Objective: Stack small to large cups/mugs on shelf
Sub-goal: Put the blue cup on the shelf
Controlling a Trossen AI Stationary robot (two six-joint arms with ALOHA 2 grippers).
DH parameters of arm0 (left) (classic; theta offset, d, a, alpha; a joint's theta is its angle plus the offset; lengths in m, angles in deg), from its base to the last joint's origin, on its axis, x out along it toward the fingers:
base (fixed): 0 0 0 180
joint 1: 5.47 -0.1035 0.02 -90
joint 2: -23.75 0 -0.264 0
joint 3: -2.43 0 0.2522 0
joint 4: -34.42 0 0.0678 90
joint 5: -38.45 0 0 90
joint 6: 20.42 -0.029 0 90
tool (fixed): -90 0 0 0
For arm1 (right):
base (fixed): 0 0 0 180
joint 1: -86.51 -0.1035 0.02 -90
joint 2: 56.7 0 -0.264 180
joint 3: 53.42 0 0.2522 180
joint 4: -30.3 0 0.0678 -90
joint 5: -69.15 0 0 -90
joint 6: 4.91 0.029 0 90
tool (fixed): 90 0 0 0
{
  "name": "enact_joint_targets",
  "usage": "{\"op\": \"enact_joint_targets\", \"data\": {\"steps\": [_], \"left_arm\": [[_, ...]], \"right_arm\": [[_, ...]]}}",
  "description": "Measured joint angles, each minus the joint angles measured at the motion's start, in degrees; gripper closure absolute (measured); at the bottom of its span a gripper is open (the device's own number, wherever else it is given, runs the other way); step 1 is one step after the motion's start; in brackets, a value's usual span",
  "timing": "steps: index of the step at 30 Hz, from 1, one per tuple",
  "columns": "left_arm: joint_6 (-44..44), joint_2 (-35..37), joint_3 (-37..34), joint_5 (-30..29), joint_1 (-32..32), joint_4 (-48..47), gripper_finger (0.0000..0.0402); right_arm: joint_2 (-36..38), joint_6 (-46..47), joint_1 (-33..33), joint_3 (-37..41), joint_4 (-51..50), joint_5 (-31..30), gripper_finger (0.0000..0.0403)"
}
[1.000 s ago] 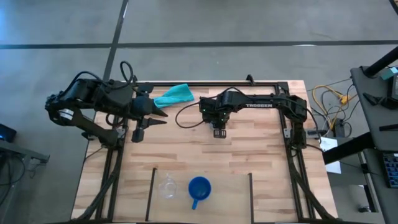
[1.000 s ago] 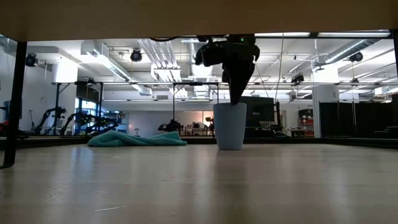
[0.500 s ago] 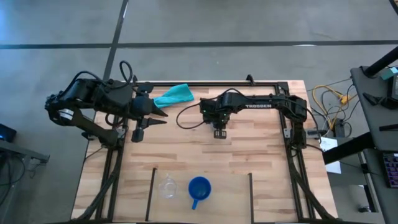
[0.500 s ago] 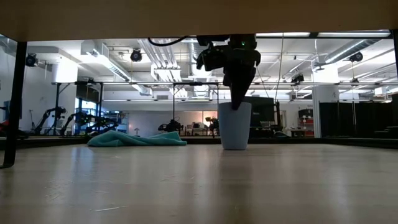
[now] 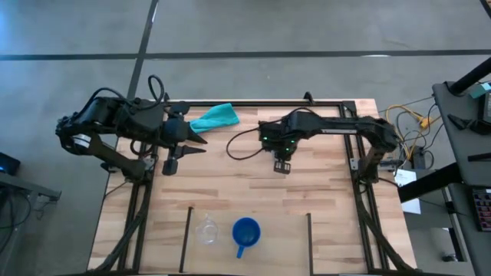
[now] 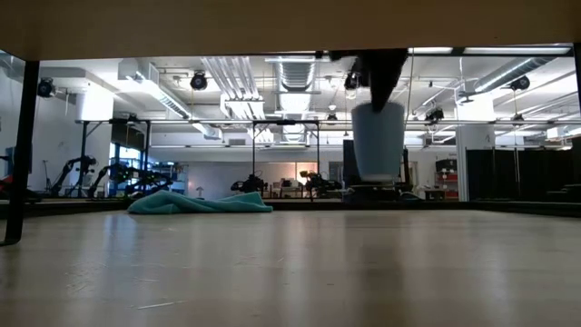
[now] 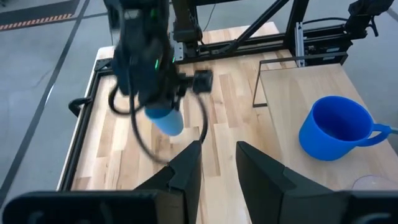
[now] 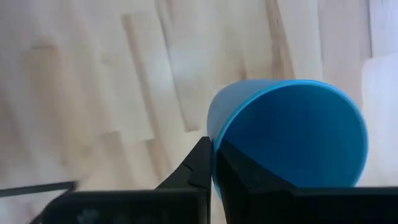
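Observation:
My right gripper (image 5: 281, 163) is shut on the light blue handleless cup (image 6: 379, 141) above the middle of the table; in the high view the gripper hides the cup. My left gripper (image 5: 188, 146) is open and empty over the table's far left part. The dark blue mug (image 5: 245, 231) and the tiny clear cup (image 5: 206, 230) stand side by side on the shelf (image 5: 284, 238), the pale plank section between two short black rods near the front edge. The mug (image 7: 336, 127) and the held cup (image 7: 166, 119) also show in the left wrist view. My right gripper holds the light blue cup by its rim (image 8: 214, 144), with one finger (image 8: 231, 168) inside the cup and the other (image 8: 199, 163) outside its wall. The fingers come from above, pointing down. The cup hangs upright below them, lifted clear of the table (image 6: 290, 263).
A teal cloth (image 5: 215, 116) lies at the far edge, between the two arms. Black rails (image 5: 261, 102) frame the table's far edge and sides. Bare wood lies between the held cup and the shelf.
My right gripper has gone up and toward the table's right edge with the light blue cup. The cup stood on the table a second ago; it is now lifted clear and stays upright.

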Motion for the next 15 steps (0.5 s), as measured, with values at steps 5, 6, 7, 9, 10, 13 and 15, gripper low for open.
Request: {"op": "enact_joint_targets", "data": {"steps": [5, 6, 7, 9, 10, 13, 15], "left_arm": [[-0.04, -0.08, -0.11, -0.30, -0.02, 0.08, 0.0315], [-0.04, -0.08, -0.11, -0.48, -0.02, 0.14, 0.0315], [-0.04, -0.11, -0.11, -0.55, -0.02, 0.12, 0.0315], [-0.04, -0.26, -0.09, -1.08, -0.02, 0.32, 0.0315], [-0.05, -0.26, -0.09, -1.44, -0.02, 0.38, 0.0315], [-0.07, -0.35, -0.11, -2.26, -0.02, 0.37, 0.0315], [-0.07, -0.58, 0.02, -2.57, -0.02, 0.38, 0.0315]], "right_arm": [[6.55, 8.67, -3.99, -0.02, -1.77, 1.36, 0.0394], [7.69, 10.13, -5.10, -0.02, -2.17, 1.36, 0.0394], [8.76, 11.58, -6.17, -0.02, -2.61, 1.34, 0.0394], [10.54, 14.47, -8.51, -0.02, -2.84, 1.34, 0.0394], [11.27, 15.76, -9.69, -0.02, -2.71, 1.34, 0.0394], [12.19, 19.15, -13.59, -0.02, -2.46, 1.36, 0.0394], [12.11, 20.54, -16.27, -0.35, -2.43, 1.36, 0.0394]]}}
